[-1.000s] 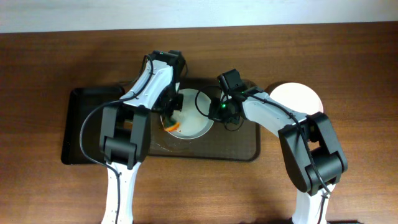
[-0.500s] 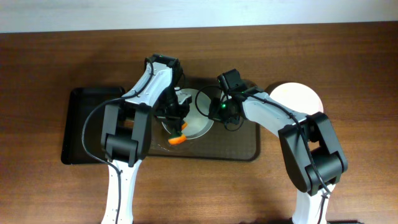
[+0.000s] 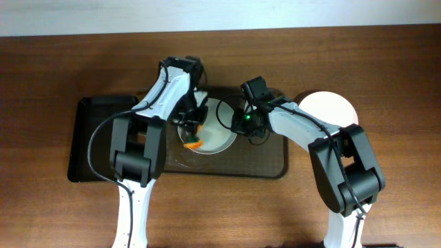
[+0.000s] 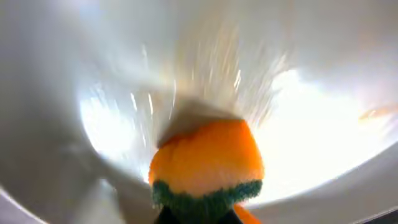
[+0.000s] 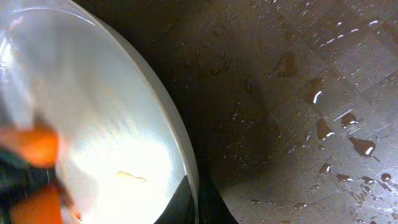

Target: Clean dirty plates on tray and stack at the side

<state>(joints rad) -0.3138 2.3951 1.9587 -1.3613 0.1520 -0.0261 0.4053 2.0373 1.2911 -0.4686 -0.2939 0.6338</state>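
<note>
**Left wrist view**
- The plate (image 4: 311,143) is blurred and runs past all four picture edges.
- Its surface marks are smeared streaks. Whether they are sauce or glare cannot be told.
- The sponge (image 4: 205,158) is cut off by the bottom edge.
- The left gripper (image 4: 196,219) shows only as a dark sliver at that edge.

**Right wrist view**
- The plate is cut off by the left and bottom edges.
- The sponge is an orange blur at the left edge.
- The right gripper (image 5: 198,204) shows only two dark slivers at the bottom edge, one on each side of the plate rim.
- The tray (image 5: 298,124) runs past the top, right and bottom edges.

**Overhead view**
- The right gripper's fingertips are hidden under its own wrist.
- The right arm covers part of the side plate (image 3: 331,107). Whether this is one plate or several cannot be told.
</note>
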